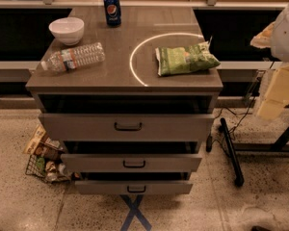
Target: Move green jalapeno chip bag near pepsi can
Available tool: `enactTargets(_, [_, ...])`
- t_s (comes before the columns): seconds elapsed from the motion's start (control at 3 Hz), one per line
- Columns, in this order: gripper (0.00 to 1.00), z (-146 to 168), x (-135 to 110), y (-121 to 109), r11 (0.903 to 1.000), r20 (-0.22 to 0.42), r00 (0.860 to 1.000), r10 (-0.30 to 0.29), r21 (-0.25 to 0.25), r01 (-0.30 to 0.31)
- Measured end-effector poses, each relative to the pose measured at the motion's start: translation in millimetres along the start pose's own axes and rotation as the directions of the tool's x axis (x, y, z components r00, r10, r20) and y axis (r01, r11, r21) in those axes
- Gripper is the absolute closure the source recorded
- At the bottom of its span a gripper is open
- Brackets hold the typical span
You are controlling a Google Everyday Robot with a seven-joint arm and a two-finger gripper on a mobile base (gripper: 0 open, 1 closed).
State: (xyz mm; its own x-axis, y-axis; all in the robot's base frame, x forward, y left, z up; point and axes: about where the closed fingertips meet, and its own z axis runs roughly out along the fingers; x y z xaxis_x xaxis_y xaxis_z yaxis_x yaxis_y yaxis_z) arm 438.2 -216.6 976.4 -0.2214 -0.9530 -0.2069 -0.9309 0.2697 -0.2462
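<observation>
The green jalapeno chip bag point(185, 59) lies flat on the right side of the brown cabinet top point(120, 76), near its right edge. The pepsi can point(112, 8) stands upright at the back of the top, left of centre. My gripper point(274, 97) hangs at the right edge of the view, off the side of the cabinet, to the right of the bag and lower in the picture. It holds nothing that I can see. The bag and the can are far apart.
A white bowl point(66, 30) stands at the back left, and a clear water bottle point(74, 57) lies on its side in front of it. Three drawers point(127, 126) stand partly open below. A wire basket of snacks point(43, 160) sits on the floor at the left.
</observation>
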Motion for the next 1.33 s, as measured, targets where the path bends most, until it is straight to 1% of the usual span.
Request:
enactTargets(0.33, [0.00,0,0,0,1.0000,0.000,1.000,0.000,0.000,0.000])
enactTargets(0.67, [0.00,10,-8,-13,0.9998,0.107,0.994,0.009,0.015,-0.011])
enactTargets(1.0, [0.00,37,-21,-46,0.9949,0.308,0.948,0.083,0.029,-0.097])
enactTargets(1.33, [0.00,51,-25,-84,0.9758,0.457,0.874,0.165,0.053,-0.212])
